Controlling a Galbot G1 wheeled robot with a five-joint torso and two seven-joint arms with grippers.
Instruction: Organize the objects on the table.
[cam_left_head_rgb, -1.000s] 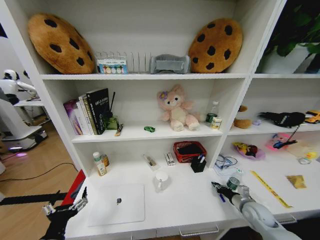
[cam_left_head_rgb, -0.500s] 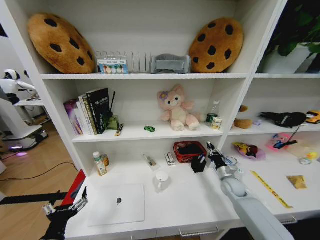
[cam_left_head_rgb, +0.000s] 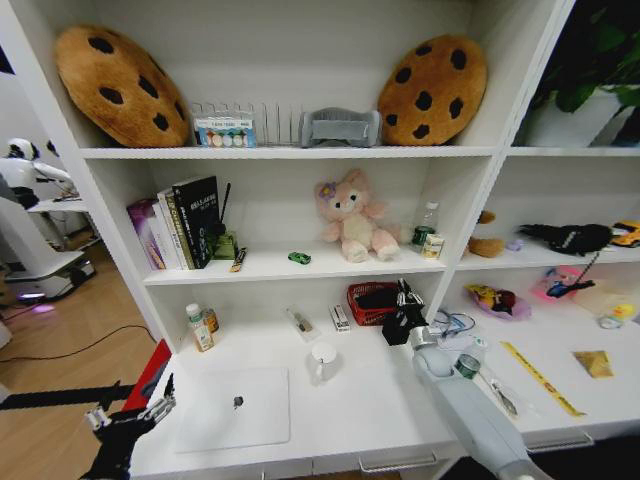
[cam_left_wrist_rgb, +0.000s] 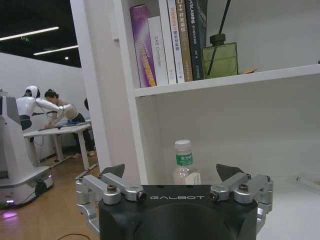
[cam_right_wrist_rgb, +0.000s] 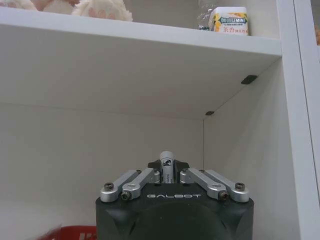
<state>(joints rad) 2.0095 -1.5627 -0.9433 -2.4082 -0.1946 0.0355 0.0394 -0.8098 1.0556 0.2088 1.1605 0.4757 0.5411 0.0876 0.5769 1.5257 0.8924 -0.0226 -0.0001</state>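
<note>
Head view: I count one silver laptop (cam_left_head_rgb: 234, 408) lying closed on the white desk (cam_left_head_rgb: 370, 395) at front left, with a small dark apple logo on its lid. One tiny green toy car (cam_left_head_rgb: 299, 258) sits on the middle shelf, beside the pink plush toy (cam_left_head_rgb: 352, 216). Two cookie cushions (cam_left_head_rgb: 120, 86) lean on the top shelf. My right gripper (cam_left_head_rgb: 405, 299) is raised over the black pen holder (cam_left_head_rgb: 397, 328), just in front of the red basket (cam_left_head_rgb: 372, 300). A white mug (cam_left_head_rgb: 322, 361) stands near the laptop, with bare desk around it. My left gripper (cam_left_head_rgb: 125, 418) hangs off the desk's front left corner, over the floor.

Left wrist view: the left gripper (cam_left_wrist_rgb: 171, 176) has its jaws spread wide with nothing between them. One capped bottle (cam_left_wrist_rgb: 183, 164) stands ahead under the book shelf; open room lies to the outer side.

Right wrist view: the right gripper (cam_right_wrist_rgb: 167, 169) has its jaws pinched together on a pen (cam_right_wrist_rgb: 166, 161), its white end standing up between the fingers. The shelf underside and side wall are close ahead.
</note>
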